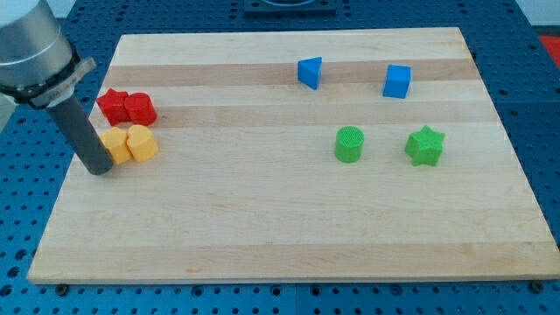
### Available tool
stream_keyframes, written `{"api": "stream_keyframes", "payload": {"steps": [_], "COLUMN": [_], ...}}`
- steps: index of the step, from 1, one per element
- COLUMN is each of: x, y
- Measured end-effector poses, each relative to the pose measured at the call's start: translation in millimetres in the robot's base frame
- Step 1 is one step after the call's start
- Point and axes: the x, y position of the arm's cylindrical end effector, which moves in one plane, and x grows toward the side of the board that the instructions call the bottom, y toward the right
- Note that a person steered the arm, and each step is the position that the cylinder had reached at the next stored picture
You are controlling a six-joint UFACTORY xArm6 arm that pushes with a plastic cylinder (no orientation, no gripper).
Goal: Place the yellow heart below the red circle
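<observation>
Nearest the frame's bottom, my tip (101,168) rests on the wooden board (289,236) at the left, touching a yellow block.

That yellow block (115,145), its shape partly hidden by the rod, sits beside a second yellow block (142,143), which is the heart. Two touching red blocks (126,108) lie just above, near the left edge. Upper right: blue triangle (309,72), blue cube (397,81). Mid-right: green cylinder (349,144), green star (425,145). I carry no gripper, just a rod.

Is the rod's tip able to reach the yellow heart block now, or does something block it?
Not straight across. My tip sits right against the view's left side of the yellow blocks, with one between it and the heart. The right-hand yellow block is the heart.
</observation>
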Motion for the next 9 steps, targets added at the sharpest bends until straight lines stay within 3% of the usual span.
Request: {"api": "stream_keyframes", "payload": {"steps": [1, 3, 4, 7, 9], "x": [2, 33, 16, -33, 1], "y": [-3, 61, 68, 60, 30]}}
